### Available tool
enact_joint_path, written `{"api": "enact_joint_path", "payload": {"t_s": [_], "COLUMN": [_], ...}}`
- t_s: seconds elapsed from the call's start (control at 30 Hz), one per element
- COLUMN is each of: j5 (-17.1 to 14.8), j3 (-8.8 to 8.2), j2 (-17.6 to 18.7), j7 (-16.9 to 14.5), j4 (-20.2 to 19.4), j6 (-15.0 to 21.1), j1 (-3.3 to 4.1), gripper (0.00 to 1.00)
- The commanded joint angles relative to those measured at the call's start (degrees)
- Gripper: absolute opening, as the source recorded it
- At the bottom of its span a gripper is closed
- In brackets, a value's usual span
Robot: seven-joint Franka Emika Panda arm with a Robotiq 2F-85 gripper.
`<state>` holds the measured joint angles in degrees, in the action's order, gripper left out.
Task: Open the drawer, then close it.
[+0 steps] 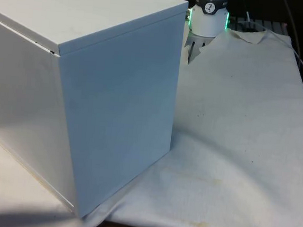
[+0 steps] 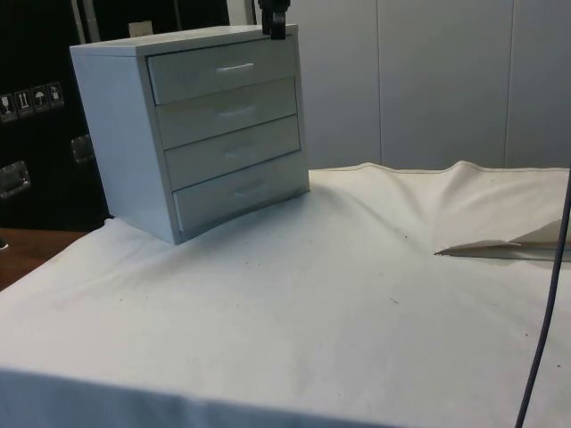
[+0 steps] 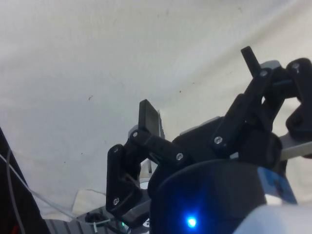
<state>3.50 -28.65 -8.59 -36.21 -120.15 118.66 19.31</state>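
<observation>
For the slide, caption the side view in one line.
White four-drawer chest on the white cloth, all drawers shut, gripper high above the cloth.

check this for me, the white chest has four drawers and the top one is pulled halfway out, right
Not quite. The white chest does have four drawers, but the top drawer is not pulled out: in the side view its front sits level with the three fronts below it, so all four are shut. The gripper is above the cloth.
</observation>
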Motion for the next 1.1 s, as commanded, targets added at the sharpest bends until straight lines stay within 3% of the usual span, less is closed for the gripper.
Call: {"api": "enact_joint_path", "payload": {"t_s": [0.0, 1.07], "j5": [-0.06, 0.74], "j3": [-0.06, -0.06], "j2": [0.17, 2.23], "j7": [-0.74, -9.91], "j4": [-0.06, 1.43], "j6": [0.69, 0.11], "j1": [0.0, 0.0], "gripper": [1.0, 1.0]}}
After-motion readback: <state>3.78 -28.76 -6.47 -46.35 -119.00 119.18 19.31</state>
